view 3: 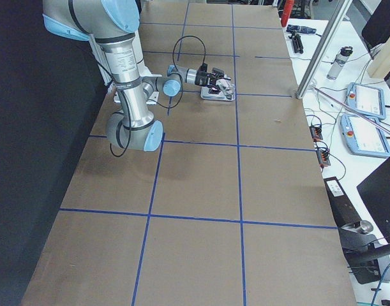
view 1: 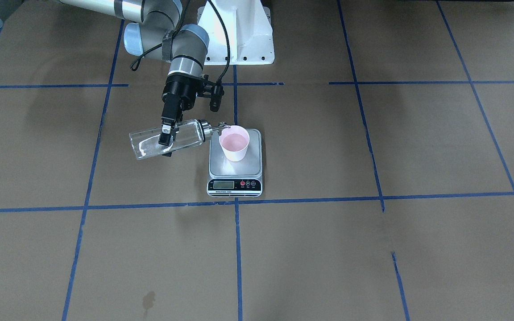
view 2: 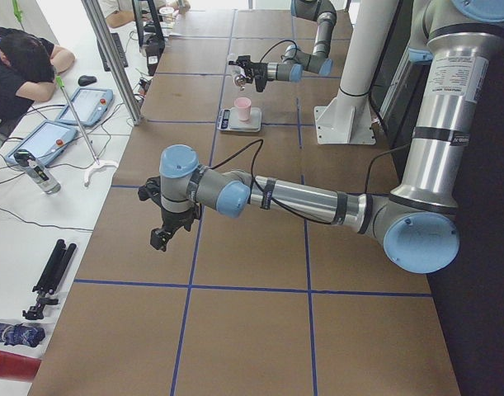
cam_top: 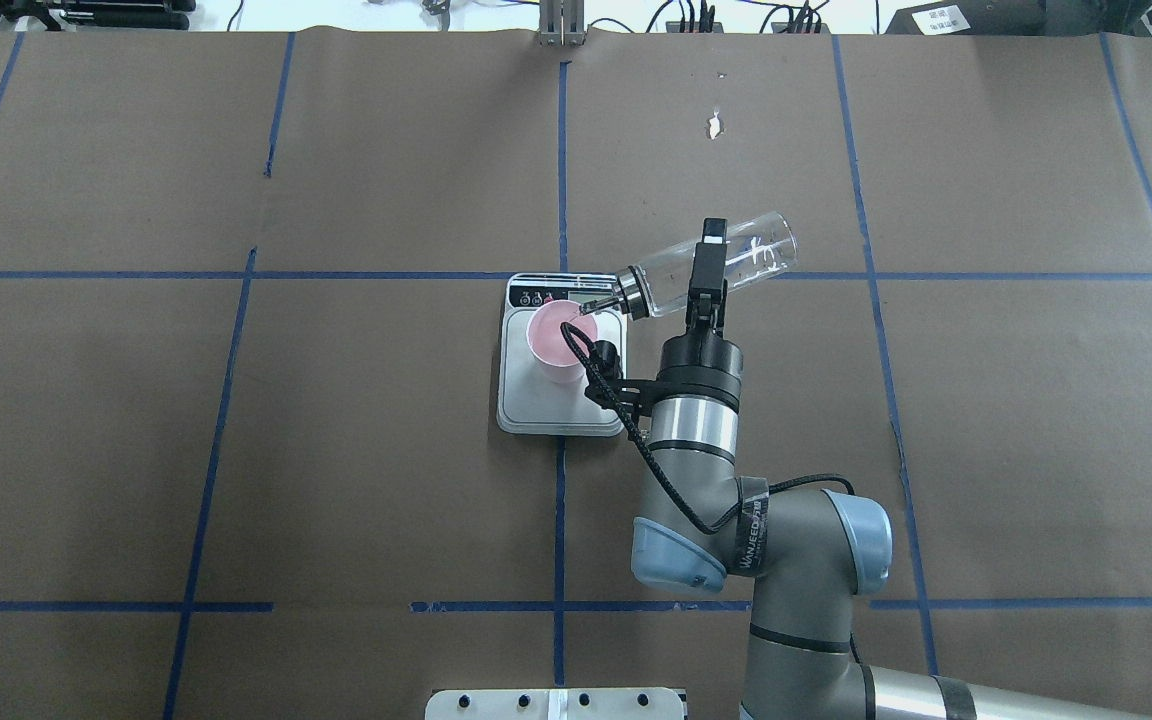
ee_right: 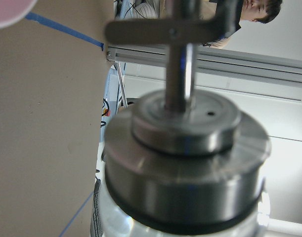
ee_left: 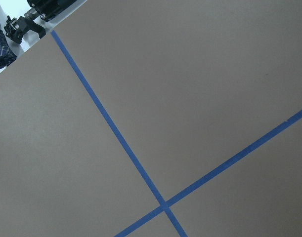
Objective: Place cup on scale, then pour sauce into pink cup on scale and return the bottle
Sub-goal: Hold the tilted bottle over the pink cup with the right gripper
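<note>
right tool clamped, wrist horizontal | left tool pointing down (jaws unclear)

Two opposed steep views over scale

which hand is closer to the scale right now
Right. The right hand holds the bottle just beside the scale, tipped toward the cup. The left hand hangs above the table far off toward the robot's left end.
</note>
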